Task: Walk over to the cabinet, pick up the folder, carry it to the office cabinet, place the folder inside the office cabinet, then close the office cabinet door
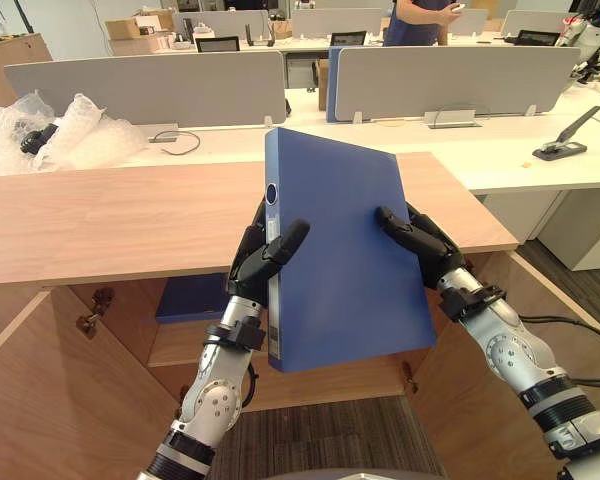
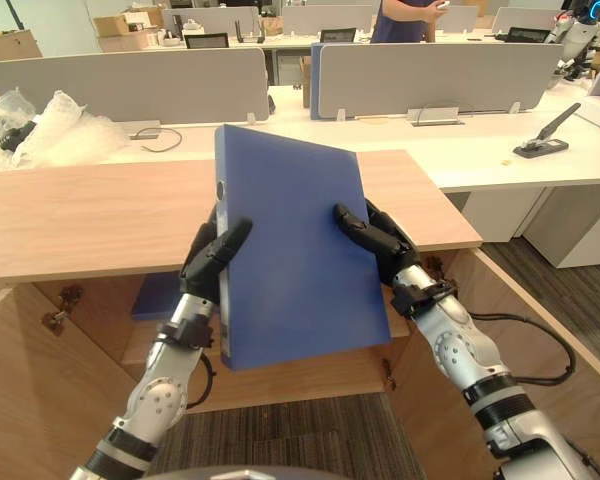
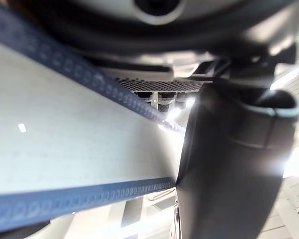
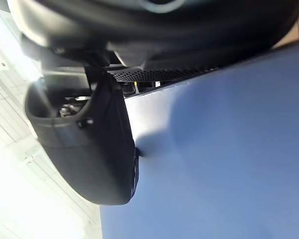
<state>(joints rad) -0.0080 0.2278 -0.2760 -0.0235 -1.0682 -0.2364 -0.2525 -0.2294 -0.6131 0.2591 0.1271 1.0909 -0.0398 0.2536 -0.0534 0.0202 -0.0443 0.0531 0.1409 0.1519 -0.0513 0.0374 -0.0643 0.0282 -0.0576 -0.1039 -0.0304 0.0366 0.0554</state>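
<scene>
Between the two dark hands, the blue hard-cover folder point(image 1: 340, 260) stands upright with its spine on the left hand's side and its top corner tilted away from the palms. The left hand point(image 1: 265, 250) is closed on the spine edge, thumb laid across the front cover and fingers wrapped behind. The right hand point(image 1: 415, 235) pinches the opposite edge, and its wrist view shows the thumb pressed flat on the blue cover. Beyond the fingertips lies the top board of the light-brown wooden office cabinet point(image 1: 110, 215). Below both wrists its two doors point(image 1: 60, 390) hang open, showing an inner wooden shelf point(image 1: 175, 345). On that shelf, beneath the left hand, a second dark-blue folder point(image 1: 195, 295) lies flat. The step in hand looks like the placing. The folder's lower edge is already down at the level of the opening, but its upper half rises above the top board. To do it well, both hands should probably lower together and tip the folder forward so that its top clears the front lip of the board before anything pushes inward. Steering toward the bare shelf below the right hand would avoid the flat folder. Neither hand should loosen until the lower edge bears on the shelf, since a one-sided release could let the cover swing and catch a door.
</scene>
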